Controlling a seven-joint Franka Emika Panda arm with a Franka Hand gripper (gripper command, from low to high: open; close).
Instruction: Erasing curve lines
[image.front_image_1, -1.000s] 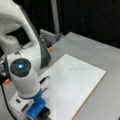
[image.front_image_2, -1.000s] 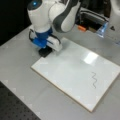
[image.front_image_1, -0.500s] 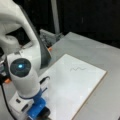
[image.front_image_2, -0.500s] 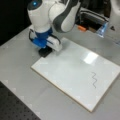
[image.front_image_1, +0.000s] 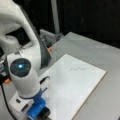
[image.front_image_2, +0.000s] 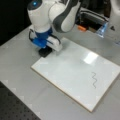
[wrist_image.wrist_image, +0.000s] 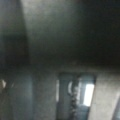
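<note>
The curve lines (image.front_image_1: 78, 68) are a short dark squiggle on the white board (image.front_image_1: 75, 87), far from the arm; in a front view the curve lines (image.front_image_2: 94, 79) lie near the right end of the board (image.front_image_2: 72, 72). My gripper (image.front_image_2: 46, 50) holds a black eraser block (image.front_image_2: 45, 52) above the table at the board's top-left corner. The blue and white hand covers its fingers. In a front view the gripper (image.front_image_1: 41, 113) sits at the bottom left beside the board's near corner. The wrist view is dark and shows nothing distinct.
The board lies on a grey table (image.front_image_2: 17, 75). Behind the arm are a dark box (image.front_image_2: 92, 17), a small orange item (image.front_image_2: 81, 28) and a bluish clear piece (image.front_image_2: 102, 28). A metal post (image.front_image_1: 55, 17) rises at the table's back.
</note>
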